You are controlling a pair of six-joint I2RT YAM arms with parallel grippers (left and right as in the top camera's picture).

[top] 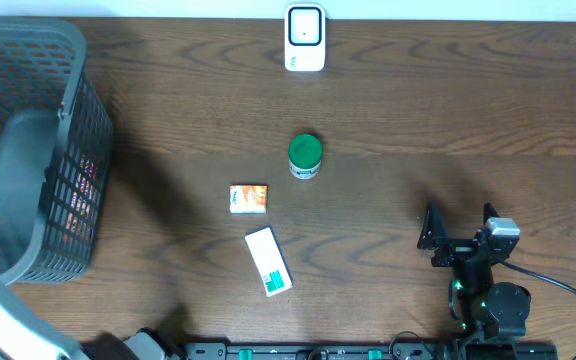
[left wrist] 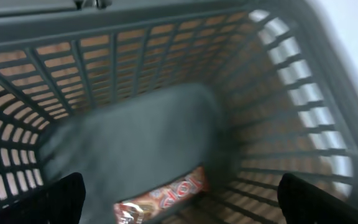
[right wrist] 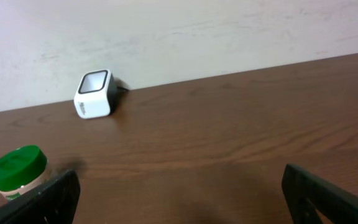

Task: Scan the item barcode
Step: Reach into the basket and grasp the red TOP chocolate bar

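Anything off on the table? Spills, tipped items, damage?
Nothing stands out. The scanner and green-lidded jar stand upright. The orange box and white box lie flat, the white one skewed. No spill or damage shows. In the basket, a grey shape over a packet is too blurred to judge.

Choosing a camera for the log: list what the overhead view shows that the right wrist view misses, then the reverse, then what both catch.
Only overhead: the grey basket at the left, and the orange packet and white box lying apart on the table. Only right wrist: nothing. Both: the pale wall behind the table's far edge, the white scanner, the green-lidded jar, the table itself, and the right claw, open and empty.
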